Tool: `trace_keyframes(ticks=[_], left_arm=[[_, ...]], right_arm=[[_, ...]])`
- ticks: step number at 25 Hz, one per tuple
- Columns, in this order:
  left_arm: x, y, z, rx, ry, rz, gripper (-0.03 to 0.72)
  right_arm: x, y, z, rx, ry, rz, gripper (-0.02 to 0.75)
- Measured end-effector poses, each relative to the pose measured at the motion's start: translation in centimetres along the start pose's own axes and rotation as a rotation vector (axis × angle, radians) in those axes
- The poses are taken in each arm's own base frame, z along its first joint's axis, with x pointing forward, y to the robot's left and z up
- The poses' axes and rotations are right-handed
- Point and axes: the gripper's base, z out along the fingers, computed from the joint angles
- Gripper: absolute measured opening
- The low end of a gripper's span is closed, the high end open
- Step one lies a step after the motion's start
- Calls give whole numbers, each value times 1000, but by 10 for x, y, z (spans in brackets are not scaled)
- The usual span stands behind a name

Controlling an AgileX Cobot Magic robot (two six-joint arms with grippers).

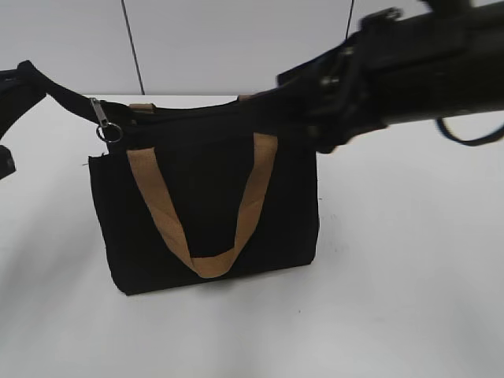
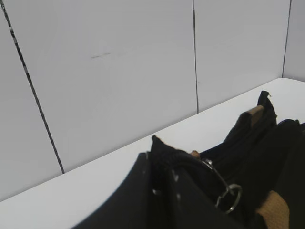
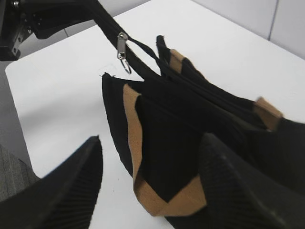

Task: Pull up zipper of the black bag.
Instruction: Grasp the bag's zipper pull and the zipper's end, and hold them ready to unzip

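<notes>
The black bag [image 1: 205, 213] stands upright on the white table [image 1: 409, 299], toward its far edge and left of the middle, front pocket panel facing out with a tan handle [image 1: 197, 209] hanging down it in a loop. The zipper [image 1: 101, 116] sits at the bag's top left corner, a small silvery pull with a ring dangling under it, on a black zip tape that rises off the corner and stretches away to the left. That tape appears to run straight into the left end effector [image 1: 20, 87], so I judge it clamped on the tape's end, though its fingers are hidden. The zip line runs left to right along the bag's top edge, so the pull lies at the far left end of that axis, well apart from the right end effector [image 3: 147, 186], whose fingers [image 3: 66, 191] stand spread apart at the bag's right side. The left arm is the nearer one to the pull; the right would have to travel along the top edge toward the table's left side to reach it
</notes>
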Motion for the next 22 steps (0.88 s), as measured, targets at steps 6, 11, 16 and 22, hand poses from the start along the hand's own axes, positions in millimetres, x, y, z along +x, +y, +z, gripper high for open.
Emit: trace_keyframes(ticks=[6, 11, 16, 22], left_arm=[[0, 0, 0, 0, 0, 0, 29], [0, 0, 0, 0, 0, 0, 29], [0, 0, 0, 0, 0, 0, 29], [0, 0, 0, 0, 0, 0, 29]], right_arm=[[-8, 11, 81, -96, 87, -44, 491], [-10, 20, 131, -159, 118, -97, 491], [-11, 21, 160, -170, 123, -118, 491], [-8, 22, 169, -185, 131, -112, 491]])
